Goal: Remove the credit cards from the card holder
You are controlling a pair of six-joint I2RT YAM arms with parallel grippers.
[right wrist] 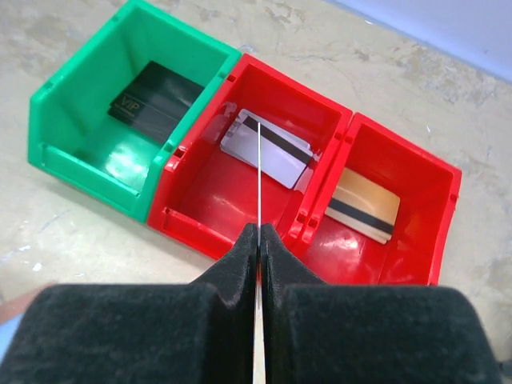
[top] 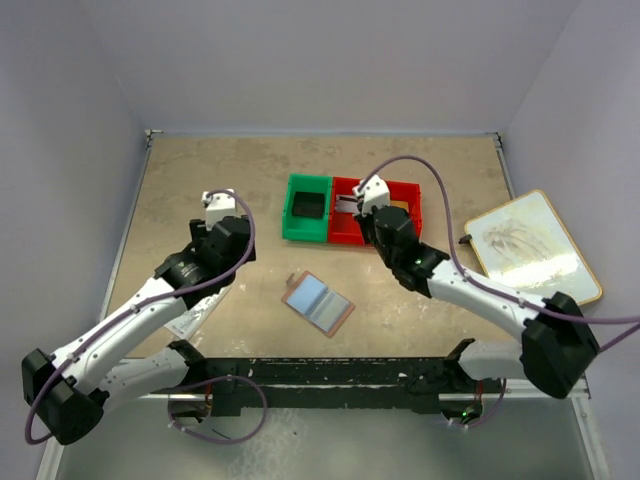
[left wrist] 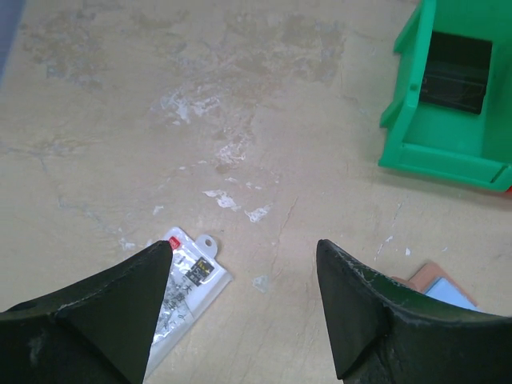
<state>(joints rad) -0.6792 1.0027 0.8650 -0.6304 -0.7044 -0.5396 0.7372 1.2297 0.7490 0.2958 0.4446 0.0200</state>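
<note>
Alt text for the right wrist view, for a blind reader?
The right gripper, shut, pinches a thin card edge-on over the middle red bin, which holds a silver striped card. The green bin holds a black card; the other red bin holds a gold card.

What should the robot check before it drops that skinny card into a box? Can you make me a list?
1. Right tool shut tight on the thin white-edged card: ok.
2. Card lined up over the middle red plastic bin: ok, judging by the right wrist view.
3. Room in that bin beside the silver card with a black stripe: ok.
4. Left tool open, empty and apart from the bins: ok.
5. Any cards inside the reddish-brown leather card holder, lying open on the table: cannot tell.
</note>
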